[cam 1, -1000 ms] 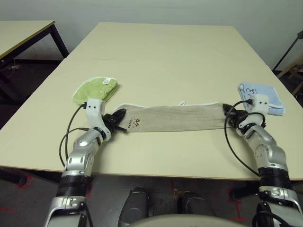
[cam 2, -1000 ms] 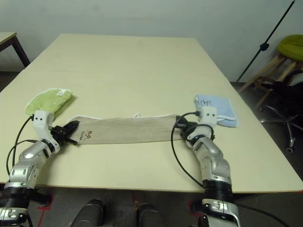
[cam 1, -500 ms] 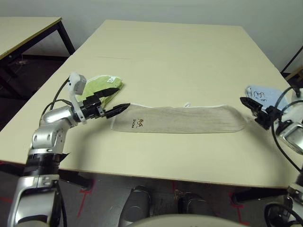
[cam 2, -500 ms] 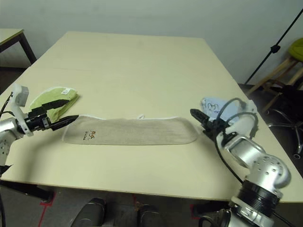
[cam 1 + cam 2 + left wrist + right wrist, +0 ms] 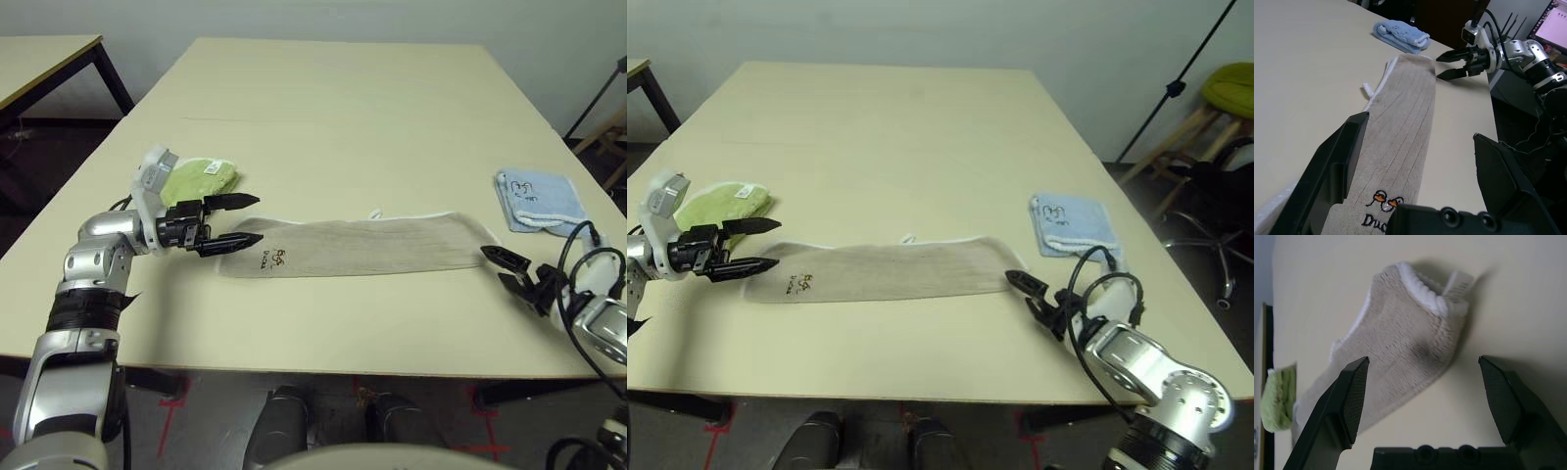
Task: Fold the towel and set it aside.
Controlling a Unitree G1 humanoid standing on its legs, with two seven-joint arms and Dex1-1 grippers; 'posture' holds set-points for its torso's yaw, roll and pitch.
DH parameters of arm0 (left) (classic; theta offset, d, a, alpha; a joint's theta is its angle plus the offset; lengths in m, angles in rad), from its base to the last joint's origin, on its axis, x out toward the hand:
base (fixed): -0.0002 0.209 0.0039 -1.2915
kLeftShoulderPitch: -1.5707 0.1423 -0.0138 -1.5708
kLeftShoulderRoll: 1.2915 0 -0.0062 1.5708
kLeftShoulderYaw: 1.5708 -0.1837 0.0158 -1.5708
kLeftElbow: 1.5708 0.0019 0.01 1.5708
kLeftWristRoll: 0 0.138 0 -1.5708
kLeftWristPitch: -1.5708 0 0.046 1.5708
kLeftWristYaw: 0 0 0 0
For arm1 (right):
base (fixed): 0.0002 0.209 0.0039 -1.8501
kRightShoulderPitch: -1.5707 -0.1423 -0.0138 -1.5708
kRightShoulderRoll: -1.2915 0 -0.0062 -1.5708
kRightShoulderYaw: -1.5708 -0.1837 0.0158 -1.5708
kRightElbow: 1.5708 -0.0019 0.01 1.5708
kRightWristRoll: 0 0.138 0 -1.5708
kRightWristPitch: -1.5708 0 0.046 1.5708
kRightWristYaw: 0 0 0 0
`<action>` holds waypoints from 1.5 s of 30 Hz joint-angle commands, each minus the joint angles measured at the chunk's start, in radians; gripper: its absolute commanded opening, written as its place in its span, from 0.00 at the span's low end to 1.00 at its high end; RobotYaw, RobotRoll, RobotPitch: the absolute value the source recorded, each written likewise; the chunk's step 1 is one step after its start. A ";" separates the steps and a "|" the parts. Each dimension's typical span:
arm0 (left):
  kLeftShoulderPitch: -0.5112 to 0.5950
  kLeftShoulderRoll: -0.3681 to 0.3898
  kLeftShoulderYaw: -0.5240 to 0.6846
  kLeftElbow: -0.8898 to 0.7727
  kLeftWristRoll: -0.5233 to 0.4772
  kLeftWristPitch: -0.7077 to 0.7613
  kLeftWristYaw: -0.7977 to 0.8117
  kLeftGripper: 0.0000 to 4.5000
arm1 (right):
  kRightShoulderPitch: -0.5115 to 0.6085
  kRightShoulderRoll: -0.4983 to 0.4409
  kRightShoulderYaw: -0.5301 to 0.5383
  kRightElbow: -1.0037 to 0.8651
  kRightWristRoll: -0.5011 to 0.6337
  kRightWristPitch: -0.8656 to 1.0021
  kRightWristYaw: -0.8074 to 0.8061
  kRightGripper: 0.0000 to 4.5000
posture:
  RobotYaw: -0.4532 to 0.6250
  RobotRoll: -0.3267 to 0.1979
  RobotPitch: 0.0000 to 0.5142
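Beige towel (image 5: pixel 358 246) lies in a long strip; I have both grippers, left (image 5: pixel 241 219) and right (image 5: pixel 502 267), spread wide at its ends, holding nothing, ready to fold.

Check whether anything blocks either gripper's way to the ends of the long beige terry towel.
Nothing visible does. The left gripper, open, sits at the beige towel's embroidered end; the right gripper, open, faces the other end across bare table.

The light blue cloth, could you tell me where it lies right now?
In the head views, the light blue cloth lies on the table's right side, just beyond the beige towel's right end.
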 commanded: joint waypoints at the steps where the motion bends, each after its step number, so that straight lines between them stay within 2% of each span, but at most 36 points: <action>1: 0.023 -0.002 0.005 -0.029 -0.001 0.006 -0.001 1.00 | -0.011 0.021 0.064 0.045 -0.084 -0.071 0.011 1.00 | 0.51 0.62 0.16; 4: 0.051 -0.003 0.018 -0.066 -0.014 0.023 0.020 1.00 | -0.060 0.042 0.106 0.084 -0.138 -0.142 0.041 0.87 | 0.52 0.62 0.15; 14: 0.092 -0.005 0.027 -0.123 -0.025 0.042 0.061 1.00 | -0.095 0.066 0.195 0.091 -0.343 -0.346 0.182 0.00 | 0.53 0.62 0.14; 19: 0.084 -0.010 0.020 -0.097 0.011 -0.011 0.090 1.00 | -0.086 0.029 0.189 0.071 -0.420 -0.424 0.254 0.00 | 0.52 0.62 0.14; 25: 0.061 -0.008 0.017 -0.055 0.031 -0.034 0.097 1.00 | -0.073 -0.080 0.159 0.035 -0.458 -0.453 0.347 0.00 | 0.51 0.62 0.14; 29: 0.050 -0.008 0.016 -0.049 0.031 -0.025 0.096 1.00 | -0.078 -0.149 0.182 -0.019 -0.466 -0.445 0.431 0.00 | 0.50 0.62 0.15; 33: 0.044 -0.013 0.013 -0.051 0.033 -0.020 0.098 1.00 | -0.096 -0.181 0.306 -0.110 -0.465 -0.372 0.515 0.00 | 0.50 0.62 0.15; 37: 0.045 -0.021 0.012 -0.064 0.033 -0.014 0.108 1.00 | -0.113 -0.154 0.447 -0.164 -0.473 -0.295 0.547 0.00 | 0.51 0.62 0.15; 45: 0.078 -0.028 0.024 -0.111 0.023 0.005 0.144 1.00 | -0.099 -0.066 0.655 -0.117 -0.638 -0.252 0.516 0.00 | 0.54 0.62 0.14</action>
